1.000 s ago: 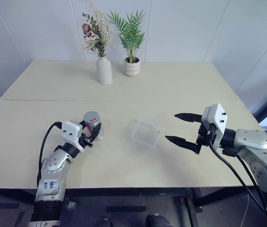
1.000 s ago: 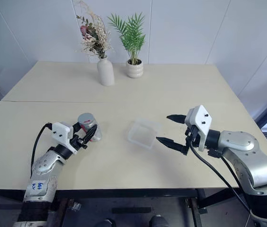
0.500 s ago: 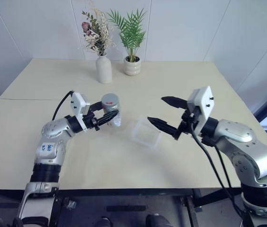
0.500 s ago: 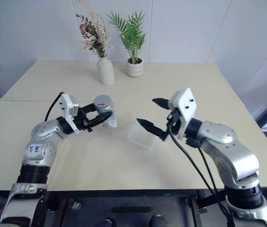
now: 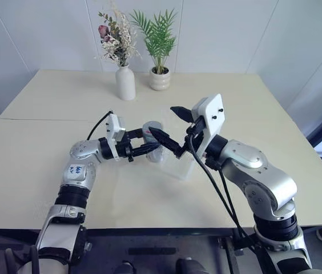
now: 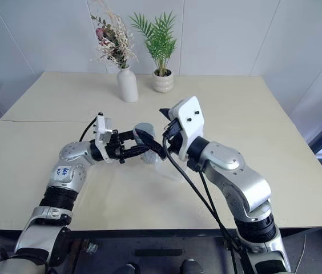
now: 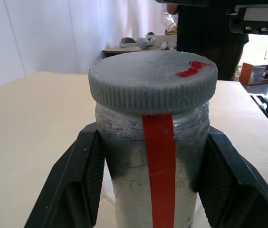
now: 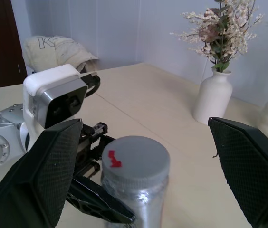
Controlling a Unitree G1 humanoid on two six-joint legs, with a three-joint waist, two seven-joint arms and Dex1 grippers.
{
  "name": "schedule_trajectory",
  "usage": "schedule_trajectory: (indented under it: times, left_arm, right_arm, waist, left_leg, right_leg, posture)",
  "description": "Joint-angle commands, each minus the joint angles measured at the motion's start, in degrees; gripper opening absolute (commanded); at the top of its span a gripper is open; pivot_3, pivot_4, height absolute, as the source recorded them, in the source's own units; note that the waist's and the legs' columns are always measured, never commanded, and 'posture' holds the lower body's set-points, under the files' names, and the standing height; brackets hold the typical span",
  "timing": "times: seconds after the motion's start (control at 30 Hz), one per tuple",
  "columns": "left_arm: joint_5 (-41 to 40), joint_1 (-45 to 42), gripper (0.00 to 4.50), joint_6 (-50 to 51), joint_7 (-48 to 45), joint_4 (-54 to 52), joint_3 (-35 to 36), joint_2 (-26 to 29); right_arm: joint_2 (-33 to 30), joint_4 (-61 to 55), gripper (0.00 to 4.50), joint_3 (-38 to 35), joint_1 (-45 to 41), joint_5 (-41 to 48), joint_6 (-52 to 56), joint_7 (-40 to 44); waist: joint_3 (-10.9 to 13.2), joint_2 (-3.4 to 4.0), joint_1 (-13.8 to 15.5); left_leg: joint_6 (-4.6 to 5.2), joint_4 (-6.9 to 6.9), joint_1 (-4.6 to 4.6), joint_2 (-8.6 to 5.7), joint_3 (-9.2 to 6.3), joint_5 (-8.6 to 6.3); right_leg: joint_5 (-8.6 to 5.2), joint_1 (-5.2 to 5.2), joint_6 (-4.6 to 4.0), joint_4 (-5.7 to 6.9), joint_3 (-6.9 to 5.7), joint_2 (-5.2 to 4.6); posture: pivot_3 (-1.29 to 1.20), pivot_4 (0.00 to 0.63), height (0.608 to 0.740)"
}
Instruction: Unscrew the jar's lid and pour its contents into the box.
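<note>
A: Jar [image 7: 155, 161] first: where is it, and who has it?

B: It is lifted above the table [image 5: 47, 142] near the middle, upright, with its long axis vertical. The left gripper [image 5: 145, 144] is clamped on its body from the side, one black finger on each flank, just below the lid [image 8: 135, 157]. A red stripe runs down the side facing that wrist.

A: Is the lid off?

B: No. The grey ribbed lid sits on top, with a small red mark on it.

A: And the other arm?

B: The right gripper [image 5: 168, 126] hangs just beside the jar with its fingers spread wide and holding nothing. In its wrist view the lid lies straight ahead between the two fingers [image 8: 43, 175], slightly below them, with neither finger touching it.

A: So what does the next move turn on?

B: On my reading, the right gripper must come down over the lid, centred on the jar's vertical axis, then close on the ribbed rim and twist while the left one holds firm.

A: And the box [image 5: 179, 166]?

B: It is a clear shallow container on the table just under and beside the two grippers, partly hidden by them. I cannot make out the contents.
</note>
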Motion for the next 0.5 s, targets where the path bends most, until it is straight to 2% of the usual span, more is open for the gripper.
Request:
schedule_trajectory:
  times: [0.03,0.5]
  left_arm:
    - [0.5,-2.5,2.28,-2.9,-1.2,-0.2,-0.3,-0.7]
    - [1.3,-3.7,2.28,-4.0,-3.2,0.2,-1.1,-1.7]
  right_arm:
    - [0.3,-0.6,4.5,0.6,-1.4,-1.3,0.5,-0.8]
    - [0.2,2.8,4.5,4.0,-3.7,-5.2,1.5,0.9]
  waist:
    - [0.0,0.0,0.0]
    - [0.0,0.0,-0.2]
  left_leg:
    - [0.0,0.02,-0.02,0.0,0.0,0.0]
    - [0.0,0.03,0.0,0.01,0.0,0.0]
  right_leg:
    - [0.0,0.0,0.0,-0.01,0.0,0.0]
    - [0.0,0.0,0.01,0.02,0.0,0.02]
  posture:
    - [0.0,0.15,0.74]
    - [0.0,0.15,0.74]
